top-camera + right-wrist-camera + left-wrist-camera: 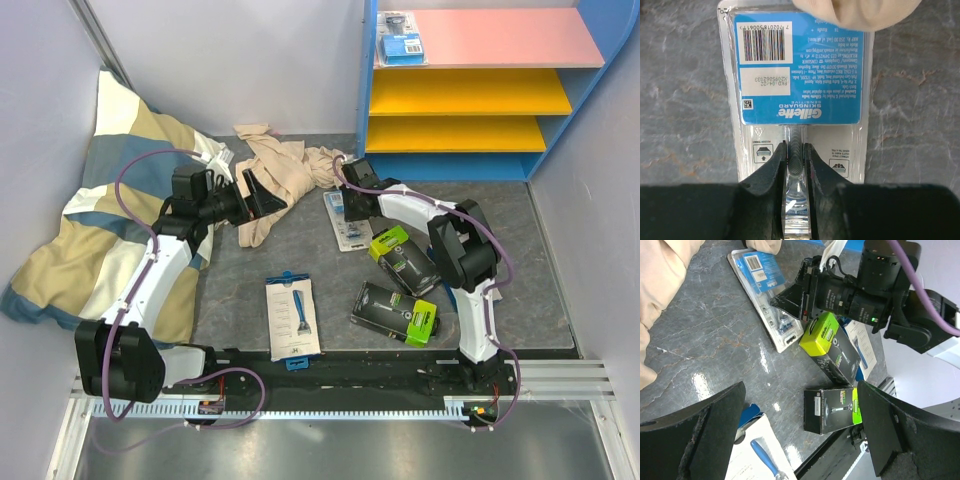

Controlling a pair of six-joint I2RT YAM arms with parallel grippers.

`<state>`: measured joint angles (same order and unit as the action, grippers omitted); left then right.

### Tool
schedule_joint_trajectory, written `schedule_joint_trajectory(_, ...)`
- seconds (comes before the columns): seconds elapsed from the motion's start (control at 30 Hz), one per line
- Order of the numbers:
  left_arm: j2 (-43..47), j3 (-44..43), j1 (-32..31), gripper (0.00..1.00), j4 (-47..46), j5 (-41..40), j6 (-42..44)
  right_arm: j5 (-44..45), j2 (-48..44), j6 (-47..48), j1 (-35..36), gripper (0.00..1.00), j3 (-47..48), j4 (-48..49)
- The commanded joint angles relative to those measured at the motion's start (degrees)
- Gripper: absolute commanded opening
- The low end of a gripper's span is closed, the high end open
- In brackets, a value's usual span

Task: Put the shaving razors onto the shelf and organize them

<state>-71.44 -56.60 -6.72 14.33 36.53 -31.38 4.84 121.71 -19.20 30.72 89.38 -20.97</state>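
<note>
The grey marbled tabletop (300, 250) carried everything. A blue, tan and white striped pillow (95, 230) slumped along its left side. The blue-framed shelf (475, 95) stood at the far right, with a pink top board over two yellow boards. A beige cloth (280, 165) lay crumpled at the far middle, between pillow and shelf.

Of the razor packs, a white-blue box (292, 317) lay flat near the front edge. A near black box (395, 312) with a lime-green end lay just to its right. A far black box (400, 258) lay a little beyond that, tilted, beside the right arm. In the left wrist view a second white-blue box (861, 345) showed only in part past the far black box. One shelved blister pack (402, 38) lay at the left end of the pink board. A gripped blister pack (345, 222) lay flat on the tabletop with its barcode side up and the cloth overlapping its far edge.

The left gripper (268, 192) hung above the tabletop beside the cloth, its jaws spread wide and holding nothing. The right gripper (796, 165) reached down on the gripped blister pack. Its fingers (772, 172) were drawn in narrow and pinched the clear raised ridge below the blue card.
</note>
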Motion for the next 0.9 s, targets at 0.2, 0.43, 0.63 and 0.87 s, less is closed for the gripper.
schedule_joint_trajectory(0.2, 1.9, 1.8, 0.4, 1.0, -3.7, 1.3, -0.4, -2.3, -11.4, 0.2, 4.0, 0.02, -1.1, -4.3)
schedule_joint_trajectory(0.43, 2.1, 3.7, 0.4, 1.0, -6.1, 1.9, -0.6, -0.7, -15.2, 0.3, 9.4, 0.01, 2.6, -8.0)
schedule_joint_trajectory(0.63, 0.8, 3.8, 0.4, 1.0, -6.4, 2.4, -0.4, 1.5, -16.6, -0.8, 15.2, 0.01, 5.0, -10.2)
schedule_joint_trajectory(0.87, -0.7, 3.7, 0.8, 0.99, -5.4, 2.2, -1.4, 2.8, -17.8, -1.8, 18.1, 0.01, 7.6, -12.3)
